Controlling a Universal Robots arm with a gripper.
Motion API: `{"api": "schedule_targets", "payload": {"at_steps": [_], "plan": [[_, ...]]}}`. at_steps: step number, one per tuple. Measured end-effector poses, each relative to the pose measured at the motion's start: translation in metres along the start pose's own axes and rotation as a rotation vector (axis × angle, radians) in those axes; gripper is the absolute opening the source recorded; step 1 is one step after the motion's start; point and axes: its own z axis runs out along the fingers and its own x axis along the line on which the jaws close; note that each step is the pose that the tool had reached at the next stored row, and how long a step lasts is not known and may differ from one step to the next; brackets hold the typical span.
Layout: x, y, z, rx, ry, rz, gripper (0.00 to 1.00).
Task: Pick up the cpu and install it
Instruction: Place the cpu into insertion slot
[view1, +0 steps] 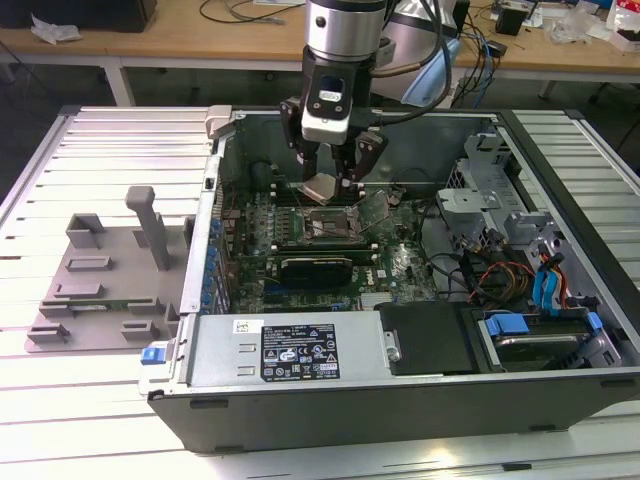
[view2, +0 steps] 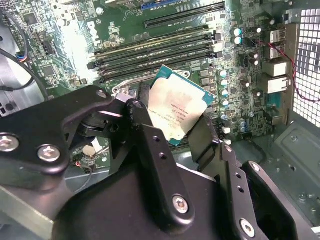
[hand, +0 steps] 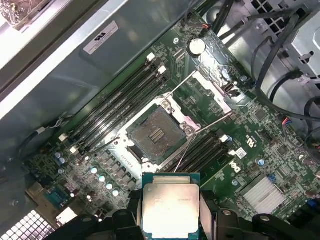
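My gripper (view1: 327, 187) is shut on the cpu (view1: 324, 188), a flat square chip with a shiny silver top and a teal rim. It hangs inside the open computer case, a little above the motherboard. In the first wrist view the cpu (hand: 170, 206) sits between my black fingers, with the open square socket (hand: 155, 134) on the green motherboard beyond it and its load plate (hand: 212, 91) swung up. In the second wrist view the cpu (view2: 178, 107) is held tilted between the two black fingers (view2: 141, 125), above the memory slots (view2: 155, 52).
The computer case (view1: 300, 350) lies open on a slatted white table (view1: 100, 150). A grey plastic tray (view1: 100, 285) with slots stands at the exterior view's left. Drive bays and coloured cables (view1: 530, 280) fill the case's right side. A black expansion card (view1: 315, 266) lies near the socket.
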Motion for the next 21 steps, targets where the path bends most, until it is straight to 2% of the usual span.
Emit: {"api": "schedule_targets", "payload": {"at_steps": [7, 21], "plan": [[0.0, 0.0, 0.0001, 0.0007, 0.0026, 0.036, 0.55], [0.0, 0.0, 0.0002, 0.003, 0.0107, 0.147, 0.55]]}}
